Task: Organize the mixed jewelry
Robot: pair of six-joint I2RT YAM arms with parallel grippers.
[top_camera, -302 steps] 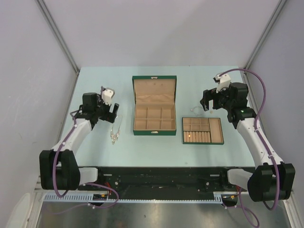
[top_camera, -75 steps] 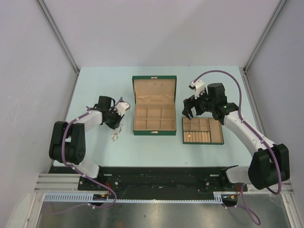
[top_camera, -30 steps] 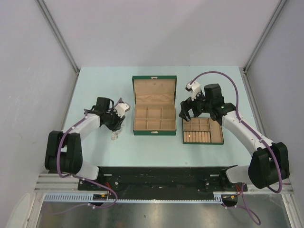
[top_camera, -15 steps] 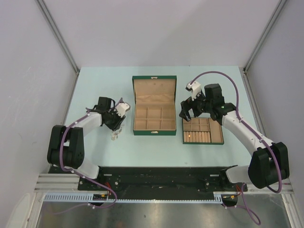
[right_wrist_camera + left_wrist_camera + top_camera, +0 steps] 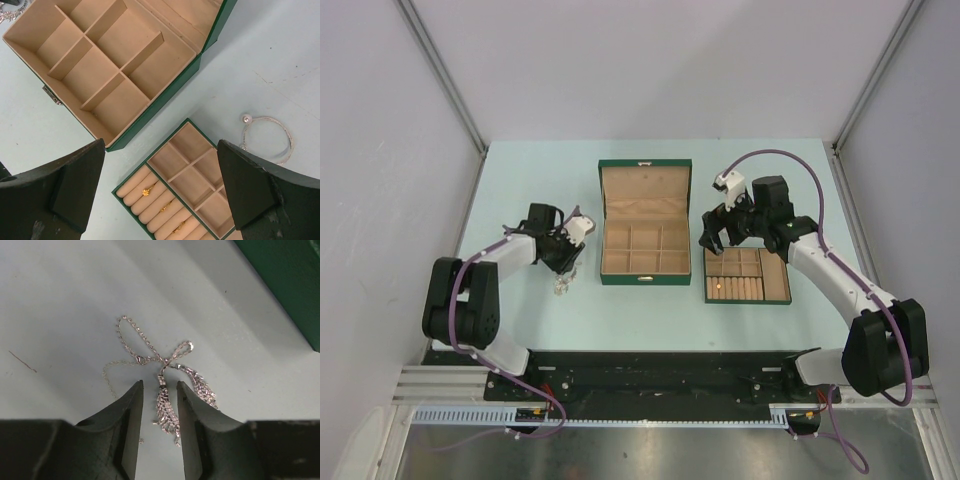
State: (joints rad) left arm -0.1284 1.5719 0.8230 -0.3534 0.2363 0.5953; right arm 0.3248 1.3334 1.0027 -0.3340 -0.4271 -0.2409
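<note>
two arms at work and two pieces of jewelry to sort, so let's count. piece one is a long fine silvery chain necklace [image 5: 167,357], lying in a loose tangle on the pale blue table [image 5: 60,300] left of the box. it ends in two pale beaded clusters. piece two is a thin silvery loop [image 5: 289,140] with one round pearl-like bead [image 5: 245,119]. it lies flat on the table just beyond the far side of the tray, apart from it.

there's one green box with a tan lining [image 5: 155,100], lid up, its divided compartments bare. there's also one flat green tray with tan ring rolls [image 5: 185,142], sitting just beside the box's corner. at least one small gold piece [image 5: 146,191] is tucked in the rolls.

now the left gripper [image 5: 159,386]. it's low over the necklace, jaws at a narrow gap and straddling one beaded cluster [image 5: 165,412]. there's a sliver of table showing on either side of the beads, so nothing is pinched. the second cluster [image 5: 202,387] lies just outside the right-hand finger.

over to the right gripper [image 5: 161,145]. its jaws are spread as wide as they go and it's carrying nothing, hanging above the spot where box and tray meet.
</note>
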